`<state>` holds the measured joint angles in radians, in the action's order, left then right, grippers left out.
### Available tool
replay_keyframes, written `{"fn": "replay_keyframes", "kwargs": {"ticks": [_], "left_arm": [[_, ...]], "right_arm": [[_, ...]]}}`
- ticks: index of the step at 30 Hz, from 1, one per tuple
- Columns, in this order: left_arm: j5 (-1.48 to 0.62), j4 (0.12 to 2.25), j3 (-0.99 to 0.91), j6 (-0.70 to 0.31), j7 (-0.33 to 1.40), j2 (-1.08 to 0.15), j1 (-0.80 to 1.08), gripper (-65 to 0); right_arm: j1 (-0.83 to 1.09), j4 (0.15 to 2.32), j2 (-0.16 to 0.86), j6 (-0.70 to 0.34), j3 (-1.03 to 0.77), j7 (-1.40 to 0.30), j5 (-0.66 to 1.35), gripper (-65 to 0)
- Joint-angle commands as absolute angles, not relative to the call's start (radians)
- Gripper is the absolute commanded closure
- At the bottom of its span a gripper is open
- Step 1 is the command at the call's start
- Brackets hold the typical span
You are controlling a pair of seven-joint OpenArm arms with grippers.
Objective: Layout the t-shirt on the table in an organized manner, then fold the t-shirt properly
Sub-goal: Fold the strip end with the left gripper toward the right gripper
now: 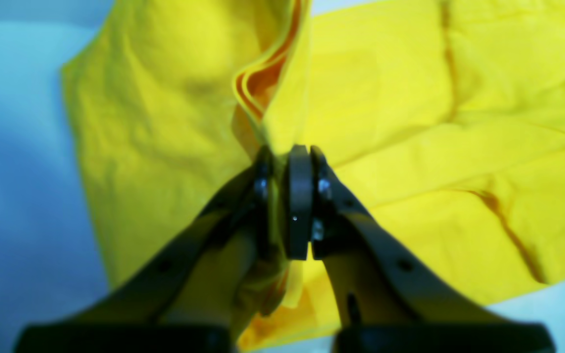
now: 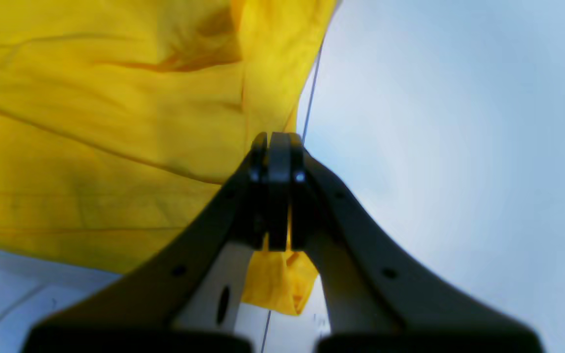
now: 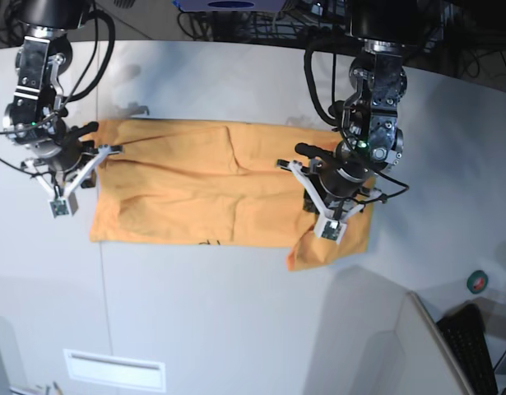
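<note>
Left wrist view: the left gripper (image 1: 290, 152) has its jaws pressed onto a raised fold of the t-shirt (image 1: 410, 122), cloth spreading toward twelve and three o'clock. The right gripper (image 2: 277, 139) pinches the shirt's edge, fabric hanging toward nine o'clock. From the base view, the shirt lies mostly flat on the table (image 3: 236, 329), its four-o'clock corner rumpled.

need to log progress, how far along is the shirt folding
Done: the t-shirt lies spread across the table, partly folded. In hand: the left end effector and right end effector each pinch an edge of cloth. Left: the corner by the left arm is still bunched, so folding isn't finished.
</note>
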<state>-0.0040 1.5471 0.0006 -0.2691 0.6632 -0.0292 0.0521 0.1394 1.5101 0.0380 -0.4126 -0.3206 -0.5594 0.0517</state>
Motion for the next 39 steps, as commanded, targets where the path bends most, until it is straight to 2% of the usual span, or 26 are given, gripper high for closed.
{"fn": "replay_keyframes", "kwargs": {"ticks": [1,8,35,39], "left_arm": [[-0.013,1.563,0.008,-0.274,0.644,-0.022,0.038,0.0],[-0.008,1.563,0.012,-0.274,0.697,0.012,0.048,0.0],[-0.012,1.561,0.012,-0.274,0.700,0.012,0.044,0.0],[-0.012,1.561,0.012,-0.274,0.700,0.012,0.044,-21.2]], "right_arm": [[0.128,1.529,0.045,-0.417,-0.323,-0.536,0.064,0.0],[0.128,1.529,0.045,-0.417,-0.323,-0.536,0.064,0.0],[0.125,1.524,0.045,-0.417,-0.323,-0.536,0.064,0.0],[0.125,1.524,0.045,-0.417,-0.323,-0.536,0.064,0.0]]}}
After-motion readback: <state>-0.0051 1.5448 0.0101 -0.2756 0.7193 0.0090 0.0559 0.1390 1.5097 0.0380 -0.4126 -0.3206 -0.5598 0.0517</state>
